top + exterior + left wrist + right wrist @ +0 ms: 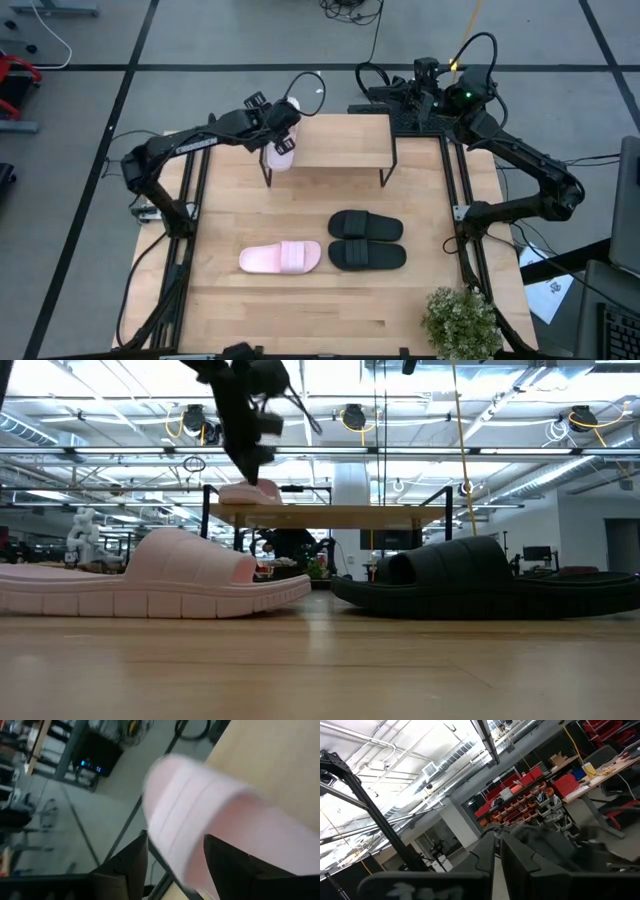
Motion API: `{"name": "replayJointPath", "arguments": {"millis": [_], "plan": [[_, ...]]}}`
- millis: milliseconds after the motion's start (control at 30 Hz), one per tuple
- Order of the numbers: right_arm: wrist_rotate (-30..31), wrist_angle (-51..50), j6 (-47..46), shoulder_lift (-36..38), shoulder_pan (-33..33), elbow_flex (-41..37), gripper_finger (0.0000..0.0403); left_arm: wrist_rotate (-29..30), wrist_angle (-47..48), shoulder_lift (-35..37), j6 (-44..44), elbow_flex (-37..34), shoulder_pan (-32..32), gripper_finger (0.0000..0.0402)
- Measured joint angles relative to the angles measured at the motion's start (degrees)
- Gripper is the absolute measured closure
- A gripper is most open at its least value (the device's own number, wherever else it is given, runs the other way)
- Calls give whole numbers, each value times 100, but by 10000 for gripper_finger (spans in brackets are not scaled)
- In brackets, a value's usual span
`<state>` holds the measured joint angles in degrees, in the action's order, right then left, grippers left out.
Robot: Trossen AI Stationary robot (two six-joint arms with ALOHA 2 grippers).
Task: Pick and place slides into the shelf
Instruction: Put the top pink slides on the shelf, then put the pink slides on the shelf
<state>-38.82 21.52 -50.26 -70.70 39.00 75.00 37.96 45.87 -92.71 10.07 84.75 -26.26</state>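
Observation:
My left gripper (275, 118) is at the left end of the shelf (340, 142), letting go of a pale pink slide (281, 148) that lies across the shelf's wooden top (330, 513). In the low view this slide (250, 492) shows on the top under the gripper (252, 460). The other pink slide (281, 258) lies flat on its sole on the table. The two black slides (366, 226) (368, 255) lie side by side to its right. My right gripper (497, 855) is shut on nothing and held back beyond the table's far right corner (425, 95). My left gripper has the pink slide's side by the wide strap (175, 860) between its two fingers (131, 865), which come from above, slanting in from the table's left. The slide sits about level on the shelf's left end, part of it over the shelf's edge.
A potted plant (462, 322) stands at the table's near right corner. Cables lie past the far edge, and the arm bases stand at the table's left and right sides. Bare wood lies between the shelf and the three slides, and on the near part of the table (300, 310).

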Motion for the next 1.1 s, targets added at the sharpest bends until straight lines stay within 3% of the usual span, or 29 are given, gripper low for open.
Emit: {"name": "replayJointPath", "arguments": {"millis": [233,367,433,533,633,700,933,1100], "plan": [[1,2,4,0,0,0,380,-207,424,1185,-23,2,799,210],[1,1,23,0,0,0,380,-508,419,1896,-522,2,1278,210],[1,2,13,0,0,0,380,-1133,442,2232,-824,7,1576,210],[1,2,15,0,0,0,380,-2625,557,2620,-1351,11,1921,210],[-6,2,0,0,0,0,380,-3904,835,2831,-2594,11,2104,210],[-6,2,2,0,-5,0,380,-4338,1234,2851,-3585,11,2251,210],[-39,2,39,0,-116,0,380,-5120,1395,2540,-6111,-453,3229,211],[-278,38,76,0,-235,0,380,-4842,709,2442,-7844,-1347,3899,211]]}}
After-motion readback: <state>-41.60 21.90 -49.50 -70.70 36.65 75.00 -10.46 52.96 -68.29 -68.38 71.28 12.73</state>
